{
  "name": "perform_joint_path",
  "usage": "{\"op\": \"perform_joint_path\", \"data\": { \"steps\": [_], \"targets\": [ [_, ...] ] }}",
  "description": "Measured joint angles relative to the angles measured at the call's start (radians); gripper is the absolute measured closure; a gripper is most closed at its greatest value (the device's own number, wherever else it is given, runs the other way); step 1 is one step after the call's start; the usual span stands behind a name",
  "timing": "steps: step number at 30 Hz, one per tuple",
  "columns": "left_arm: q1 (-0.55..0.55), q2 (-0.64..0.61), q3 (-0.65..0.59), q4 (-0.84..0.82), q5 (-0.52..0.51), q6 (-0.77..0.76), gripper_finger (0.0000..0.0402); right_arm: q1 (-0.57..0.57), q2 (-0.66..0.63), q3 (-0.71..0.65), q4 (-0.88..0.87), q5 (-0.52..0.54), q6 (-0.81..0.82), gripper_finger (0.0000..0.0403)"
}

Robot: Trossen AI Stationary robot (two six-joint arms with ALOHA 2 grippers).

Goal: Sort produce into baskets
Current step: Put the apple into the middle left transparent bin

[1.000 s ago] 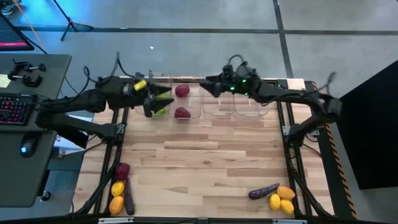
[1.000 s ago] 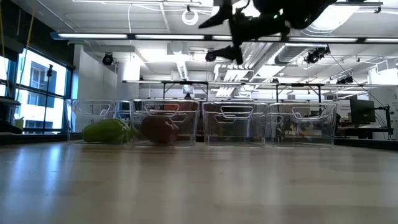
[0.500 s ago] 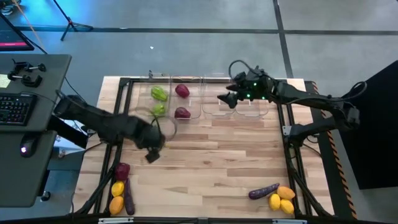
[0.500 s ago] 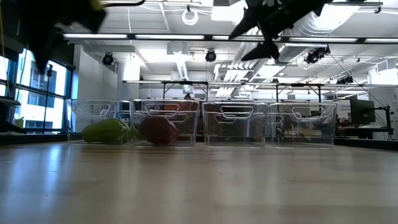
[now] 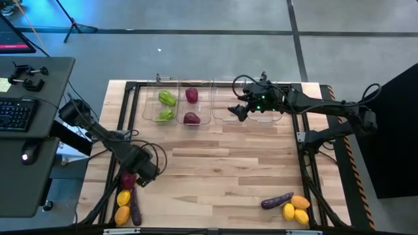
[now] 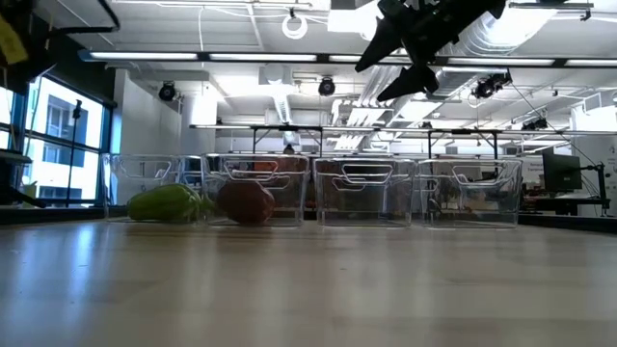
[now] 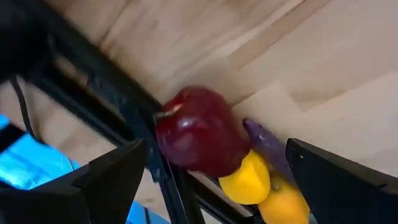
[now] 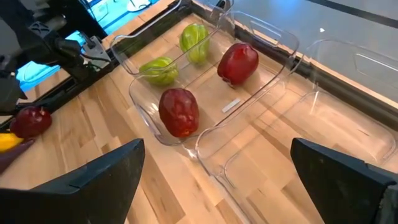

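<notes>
My left gripper is open above the near left corner, its fingers either side of a dark red produce piece without touching it. That piece lies beside a yellow one, an orange one and a purple eggplant. My right gripper is open and empty, held high over the third clear basket. The first basket holds two green peppers. The second basket holds two dark red pieces.
A fourth clear basket stands at the far right of the row. An eggplant and yellow and orange pieces lie at the near right corner. A black metal frame borders the table. The middle of the table is bare wood.
My left gripper has swung from over the first basket toward the table's near left corner, down to the dark red piece there. My right gripper has shifted a little toward the right and near edges, over the third basket.
</notes>
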Motion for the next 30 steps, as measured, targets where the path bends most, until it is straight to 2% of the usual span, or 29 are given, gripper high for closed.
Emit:
{"op": "perform_joint_path", "data": {
  "steps": [7, 13, 27, 30],
  "targets": [
    [-0.078, 0.000, -0.054, 0.017, 0.042, -0.164, 0.0028, 0.003, 0.000, 0.000, -0.001, 0.030, -0.007, 0.0008],
    [-0.105, 0.000, -0.120, 0.108, 0.097, -0.205, 0.0028, 0.003, 0.000, 0.000, -0.001, 0.050, -0.008, 0.0008],
    [-0.097, 0.000, -0.215, 0.272, 0.094, -0.298, 0.0028, 0.003, 0.000, 0.000, -0.009, 0.049, -0.007, 0.0008],
    [-0.085, 0.000, -0.216, 0.304, 0.038, -0.312, 0.0028, 0.003, 0.000, 0.000, -0.009, 0.051, -0.007, 0.0008]
  ]
}}
